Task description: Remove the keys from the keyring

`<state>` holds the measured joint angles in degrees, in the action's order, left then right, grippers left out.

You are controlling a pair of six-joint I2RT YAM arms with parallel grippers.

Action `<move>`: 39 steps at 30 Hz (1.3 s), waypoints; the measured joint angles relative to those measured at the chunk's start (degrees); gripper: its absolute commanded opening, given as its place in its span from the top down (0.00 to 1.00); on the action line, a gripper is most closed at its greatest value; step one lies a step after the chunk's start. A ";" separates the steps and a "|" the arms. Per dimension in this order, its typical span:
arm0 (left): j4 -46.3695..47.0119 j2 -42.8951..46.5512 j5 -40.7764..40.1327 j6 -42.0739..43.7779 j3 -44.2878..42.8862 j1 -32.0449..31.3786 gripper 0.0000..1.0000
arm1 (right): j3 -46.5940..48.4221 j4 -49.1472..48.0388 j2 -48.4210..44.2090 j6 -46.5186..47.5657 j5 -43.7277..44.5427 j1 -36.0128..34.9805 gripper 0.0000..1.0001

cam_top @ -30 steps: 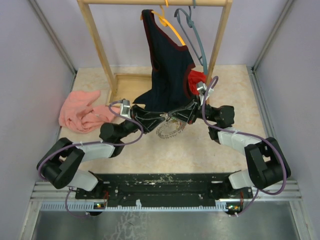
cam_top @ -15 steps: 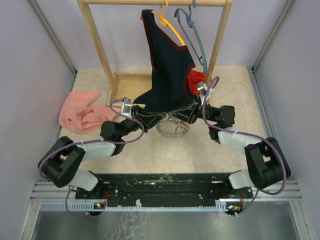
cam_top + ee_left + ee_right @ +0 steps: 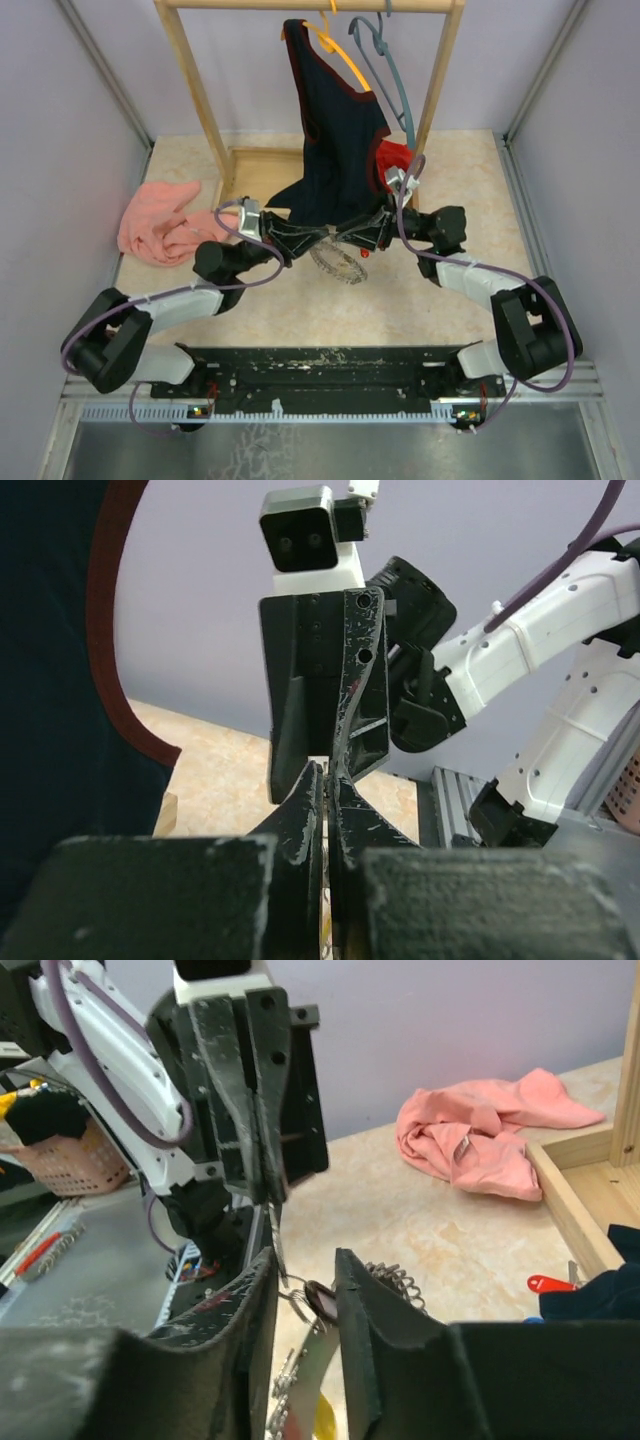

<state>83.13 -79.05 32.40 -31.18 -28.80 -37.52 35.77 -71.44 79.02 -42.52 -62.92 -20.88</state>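
Keyring, L pincer clamped, R pincer parted

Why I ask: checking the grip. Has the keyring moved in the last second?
Yes, slightly: the keyring sits a little farther from the wooden rack's base, lower in the top view, and looks more tilted.
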 measured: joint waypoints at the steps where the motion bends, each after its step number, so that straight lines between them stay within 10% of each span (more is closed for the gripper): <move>1: -2.25 1.57 0.15 1.31 0.00 -0.02 1.00 | 0.33 1.16 -0.11 0.74 -0.57 0.02 0.64; 12: -39.63 16.24 0.66 17.55 -8.35 -0.11 1.00 | 8.44 19.87 -3.69 12.26 -9.03 3.65 0.43; 23: -74.05 14.71 -2.47 26.86 -26.97 -0.13 1.00 | 27.63 75.45 -6.12 53.07 -9.09 2.27 0.39; 39: -86.62 8.55 -4.59 28.24 -35.26 -4.28 1.00 | 28.15 81.44 -3.87 58.99 -2.67 -3.02 0.48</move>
<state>-3.49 -70.50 27.81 -2.94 -64.05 -41.80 63.92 10.00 75.16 16.47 -65.58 -23.90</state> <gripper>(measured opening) 0.006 0.561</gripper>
